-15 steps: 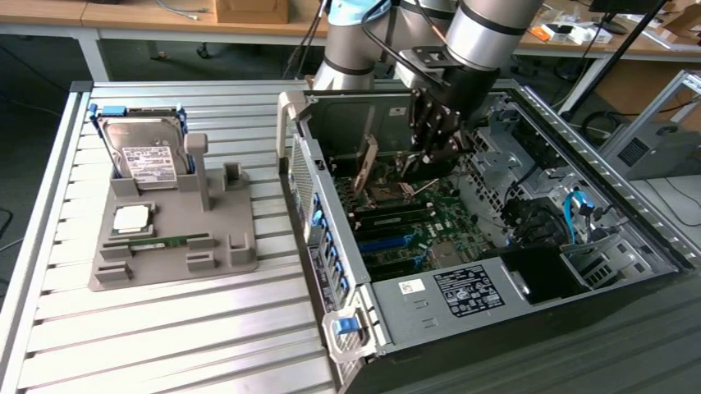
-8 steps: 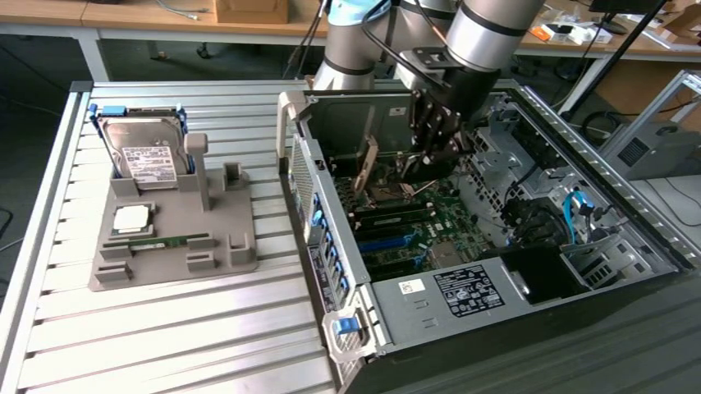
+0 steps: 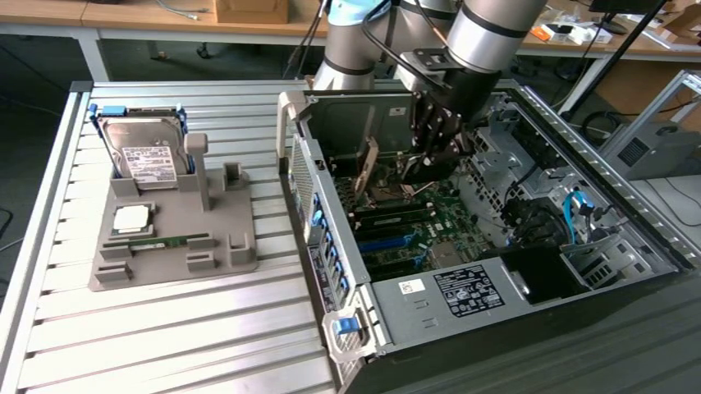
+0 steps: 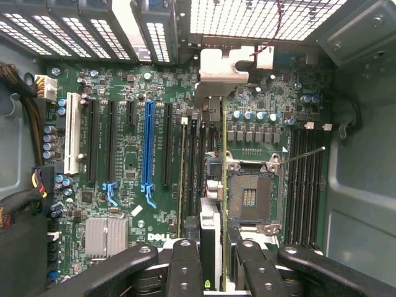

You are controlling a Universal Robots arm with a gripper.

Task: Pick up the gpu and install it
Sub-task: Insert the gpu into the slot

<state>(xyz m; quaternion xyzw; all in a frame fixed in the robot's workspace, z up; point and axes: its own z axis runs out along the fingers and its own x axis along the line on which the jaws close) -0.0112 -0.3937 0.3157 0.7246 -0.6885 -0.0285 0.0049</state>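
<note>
- You had the gripper (image 3: 429, 164) lowered inside the open computer case (image 3: 613, 205), above the motherboard (image 3: 432, 222).
- In the wrist view the fingers (image 4: 185, 266) were closed only partly, and they pressed on both faces of the gpu (image 4: 210, 204), which stood on its edge between them.
- In this view the gpu ran from the fingers toward the rear wall of the case, and its silver end bracket (image 4: 219, 71) was up by the perforated slot covers (image 4: 93, 31).
- The card was between the black expansion slots (image 4: 166, 145) and the empty processor socket (image 4: 249, 192), well apart from the blue slot (image 4: 148, 145). You could not tell from the pictures if its lower edge was already in a slot.
- In the exterior view the gpu (image 3: 370, 167) appeared as a thin tilted board just on the exterior view's left of the gripper.
- On the desk (image 3: 164, 328), on the exterior view's left of the case, the grey holder (image 3: 176, 246) carried the hard drive (image 3: 143, 156) standing upright, a processor chip (image 3: 133, 217) lying flat, and a green memory stick (image 3: 164, 243) in its groove.
</note>
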